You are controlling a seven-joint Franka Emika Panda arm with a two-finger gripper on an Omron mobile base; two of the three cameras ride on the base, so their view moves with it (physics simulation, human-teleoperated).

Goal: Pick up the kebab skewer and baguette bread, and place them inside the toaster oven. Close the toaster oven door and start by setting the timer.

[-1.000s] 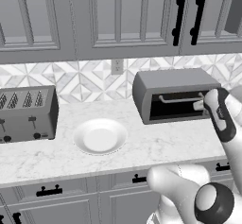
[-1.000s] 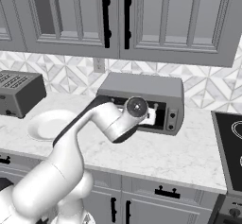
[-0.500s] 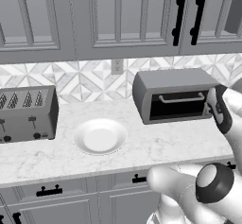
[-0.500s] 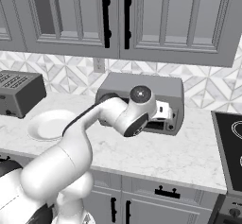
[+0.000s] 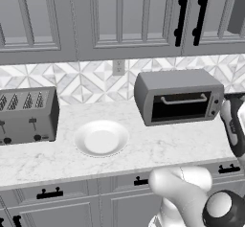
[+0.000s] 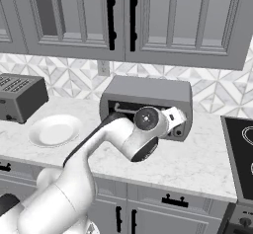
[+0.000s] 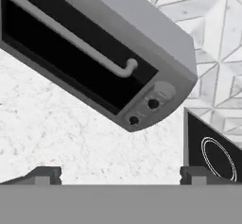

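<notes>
The toaster oven (image 5: 178, 99) stands on the counter against the tiled wall, also seen from the other side as the toaster oven (image 6: 148, 92). The toaster oven door (image 7: 71, 53) is shut, its silver bar handle (image 7: 66, 31) along the upper edge. Two dark knobs (image 7: 152, 104) sit on the right control strip. My gripper (image 7: 121, 176) hovers open in front of the oven's right end, nothing between its fingertips (image 7: 45, 173). In the right base view the gripper (image 6: 175, 115) covers the oven's right front. The kebab skewer and baguette bread are out of view.
A bare white plate (image 5: 101, 138) lies on the marble counter left of the oven. A grey slot toaster (image 5: 26, 113) stands at the far left. A black stovetop (image 6: 242, 146) borders the counter on the right. Wall cabinets hang above.
The hand has shifted slightly right along the oven front and the wrist has rolled. The oven door stays shut.
</notes>
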